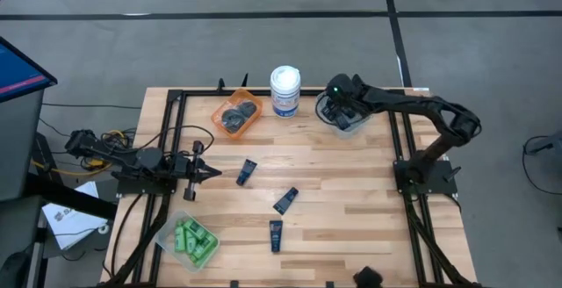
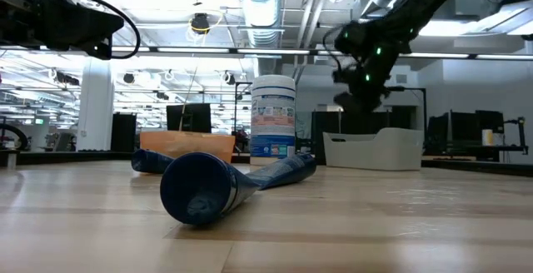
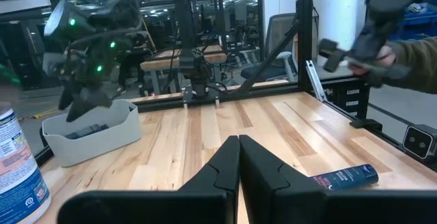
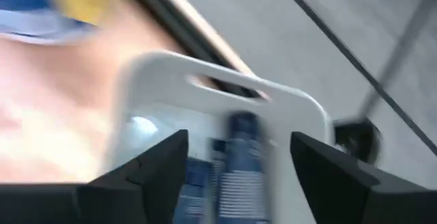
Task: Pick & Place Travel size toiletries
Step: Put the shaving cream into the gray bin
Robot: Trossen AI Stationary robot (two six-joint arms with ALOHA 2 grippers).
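- High view: right tool, fingers apart and empty, hovers over the grey bin.
- Three tubes lie mid-table, long axes differing.
- Left tool, fingers together, is nearer them.

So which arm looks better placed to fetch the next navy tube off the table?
Probably the left. Its pincer rests shut, beside the nearest navy tube. The right pincer hangs open over the grey bin across the table.

No print is legible (the white tub's label shows only blurred marks).
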